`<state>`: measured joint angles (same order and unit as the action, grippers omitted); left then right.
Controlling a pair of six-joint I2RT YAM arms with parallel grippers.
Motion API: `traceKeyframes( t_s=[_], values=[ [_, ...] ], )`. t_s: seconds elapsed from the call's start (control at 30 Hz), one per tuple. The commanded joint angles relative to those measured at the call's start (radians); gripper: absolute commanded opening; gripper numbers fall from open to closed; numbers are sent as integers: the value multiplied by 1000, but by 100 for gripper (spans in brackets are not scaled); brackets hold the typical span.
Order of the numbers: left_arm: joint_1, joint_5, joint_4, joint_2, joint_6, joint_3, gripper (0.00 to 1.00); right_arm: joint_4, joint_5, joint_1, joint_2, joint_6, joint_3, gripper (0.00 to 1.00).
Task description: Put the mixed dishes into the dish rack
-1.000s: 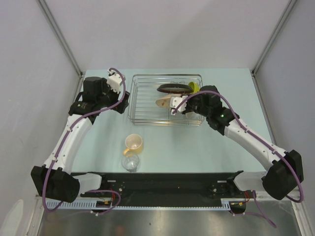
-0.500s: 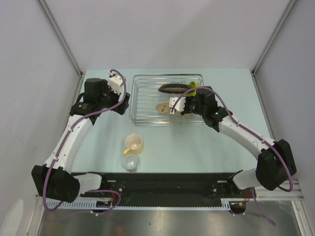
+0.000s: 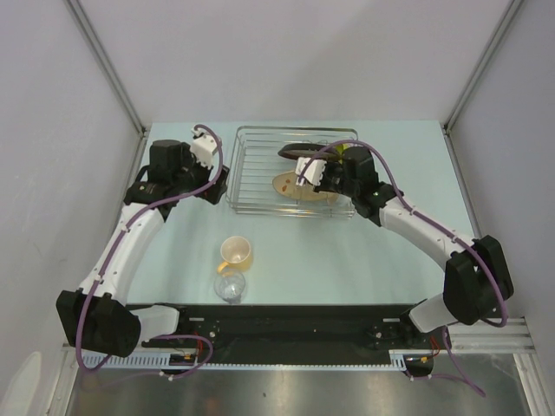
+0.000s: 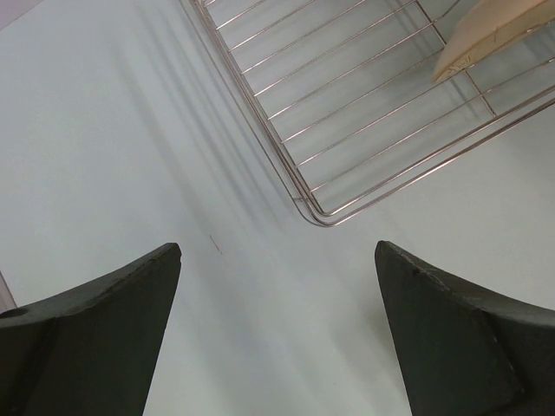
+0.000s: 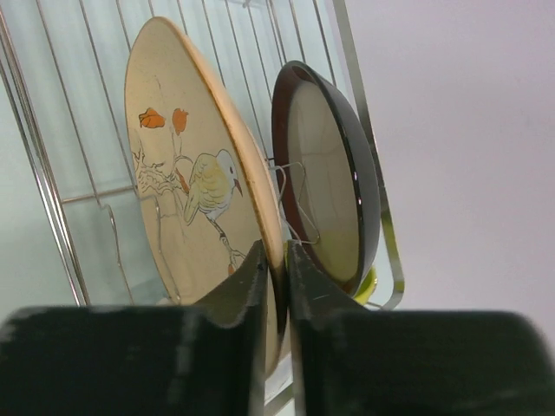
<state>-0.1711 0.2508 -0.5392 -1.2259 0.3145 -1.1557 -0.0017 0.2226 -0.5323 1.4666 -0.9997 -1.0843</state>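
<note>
The dish rack (image 3: 260,173) stands at the table's back middle. Inside it, my right gripper (image 3: 305,176) is shut on the rim of the beige patterned plate (image 3: 288,184). In the right wrist view the plate (image 5: 186,173) stands on edge, pinched at the gripper (image 5: 276,260). The dark red-brown dish (image 5: 325,173) is upright just behind it, with the lime-green bowl (image 5: 371,282) peeking out beyond. On the table lie the cream-yellow mug (image 3: 234,251) and the clear glass (image 3: 231,286). My left gripper (image 4: 277,251) hangs open over bare table beside the rack's corner (image 4: 316,212).
The dark dish (image 3: 303,153) and green bowl (image 3: 344,152) fill the rack's back right part. The rack's left end (image 3: 251,165) holds only wire. Grey walls enclose the table on three sides. A black rail (image 3: 286,322) runs along the near edge.
My right arm has carried the plate leftward and deeper into the rack, next to the dark dish. The left arm, mug and glass have stayed put.
</note>
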Motion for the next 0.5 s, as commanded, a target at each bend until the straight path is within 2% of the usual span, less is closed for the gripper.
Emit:
traceKeyframes(
  t_s=[0.0, 0.1, 0.2, 0.23, 0.3, 0.33, 0.47],
  values=[
    [10, 30, 35, 3, -3, 10, 99, 141, -106, 23, 3, 124, -40, 22],
    [10, 30, 36, 2, -6, 7, 99, 151, -121, 25, -15, 138, -32, 28],
    [10, 25, 39, 6, -2, 5, 99, 147, -131, 25, -38, 145, -20, 42],
    [12, 21, 39, 6, 0, 5, 99, 144, -131, 25, -54, 151, -16, 66],
    [10, 19, 38, 9, 3, 10, 99, 129, -135, 22, -71, 185, -14, 82],
    [12, 19, 38, 8, 5, 10, 99, 126, -140, 20, -83, 202, -12, 99],
    [12, 13, 39, 12, 6, 19, 99, 126, -167, 9, -173, 289, 7, 100]
  ],
)
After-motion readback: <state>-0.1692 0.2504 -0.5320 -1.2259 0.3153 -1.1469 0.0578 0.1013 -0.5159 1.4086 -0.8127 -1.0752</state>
